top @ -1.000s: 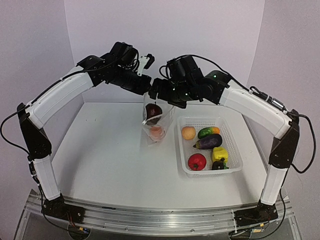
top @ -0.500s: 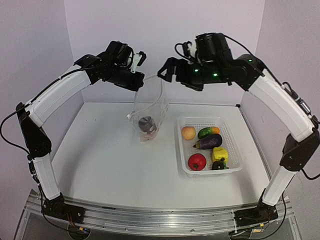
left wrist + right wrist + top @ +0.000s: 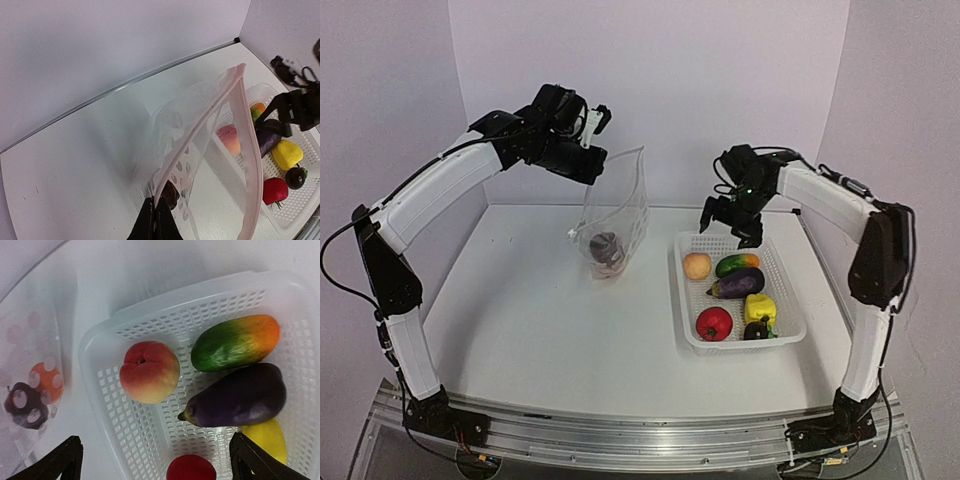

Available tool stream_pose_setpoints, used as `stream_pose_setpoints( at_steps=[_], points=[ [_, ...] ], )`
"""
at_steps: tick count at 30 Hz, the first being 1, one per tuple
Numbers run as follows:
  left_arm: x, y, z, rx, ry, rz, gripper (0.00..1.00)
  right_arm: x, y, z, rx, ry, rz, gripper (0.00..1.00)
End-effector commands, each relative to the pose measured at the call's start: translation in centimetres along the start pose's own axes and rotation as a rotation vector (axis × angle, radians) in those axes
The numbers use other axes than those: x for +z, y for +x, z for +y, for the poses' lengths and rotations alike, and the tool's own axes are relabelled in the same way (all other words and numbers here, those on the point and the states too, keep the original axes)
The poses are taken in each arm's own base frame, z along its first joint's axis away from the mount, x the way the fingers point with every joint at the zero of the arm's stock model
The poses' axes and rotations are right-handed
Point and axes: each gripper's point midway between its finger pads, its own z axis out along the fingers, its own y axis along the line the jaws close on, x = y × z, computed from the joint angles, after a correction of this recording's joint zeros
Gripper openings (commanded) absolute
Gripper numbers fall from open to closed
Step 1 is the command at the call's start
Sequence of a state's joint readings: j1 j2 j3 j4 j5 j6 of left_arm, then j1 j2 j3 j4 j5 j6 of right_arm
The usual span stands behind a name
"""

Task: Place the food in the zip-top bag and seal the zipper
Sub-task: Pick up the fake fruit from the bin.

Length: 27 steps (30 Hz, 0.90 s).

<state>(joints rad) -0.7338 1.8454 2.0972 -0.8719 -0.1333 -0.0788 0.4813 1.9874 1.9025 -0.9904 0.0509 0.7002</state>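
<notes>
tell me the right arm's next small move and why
Probably lower the open right gripper onto the peach. The gripper hangs just above the white basket, the peach lies free nearly under it, and the left gripper holds the zip-top bag up by its rim, ready to receive it.

In basket point(image 3: 678, 300): peach point(image 3: 697, 266), eggplant point(image 3: 740, 283); zip-top bag point(image 3: 620, 205) to its left.

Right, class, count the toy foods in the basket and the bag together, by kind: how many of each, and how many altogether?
Peach: 1
Mango: 1
Eggplant: 1
Tomato: 1
Yellow pepper, orange pepper: 2
Mangosteens: 2
Total: 8
</notes>
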Motion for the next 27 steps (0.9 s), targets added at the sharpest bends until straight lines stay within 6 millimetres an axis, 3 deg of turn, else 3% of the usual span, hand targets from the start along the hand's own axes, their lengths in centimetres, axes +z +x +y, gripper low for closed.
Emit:
stream_pose_setpoints(
  at_steps=[1, 8, 15, 21, 23, 27],
  points=[
    [-2.7, -1.9, 0.6, -0.006, -0.007, -0.079, 0.00, 2.2, 0.1, 2.3, 0.012, -0.065, 0.090, 0.94],
    [-2.8, -1.6, 0.4, -0.010, 0.006, -0.073, 0.00, 7.2, 0.0, 1.6, 0.040, 0.005, 0.130, 0.86],
    [-2.9, -1.6, 0.1, -0.016, 0.023, -0.072, 0.00, 9.7, 1.0, 0.3, 0.055, 0.062, 0.167, 0.84],
    [-2.8, -1.8, -0.1, -0.015, 0.028, -0.075, 0.00, 11.7, 1.6, 0.4, 0.062, 0.058, 0.206, 0.83],
    [-2.8, -1.8, -0.1, -0.017, 0.030, -0.075, 0.00, 12.2, 1.6, 0.4, 0.061, 0.062, 0.210, 0.79],
    [-3.0, -1.8, 0.0, -0.017, 0.027, -0.077, 0.00, 11.3, 1.1, 0.4, 0.068, 0.063, 0.183, 0.55]
  ],
)
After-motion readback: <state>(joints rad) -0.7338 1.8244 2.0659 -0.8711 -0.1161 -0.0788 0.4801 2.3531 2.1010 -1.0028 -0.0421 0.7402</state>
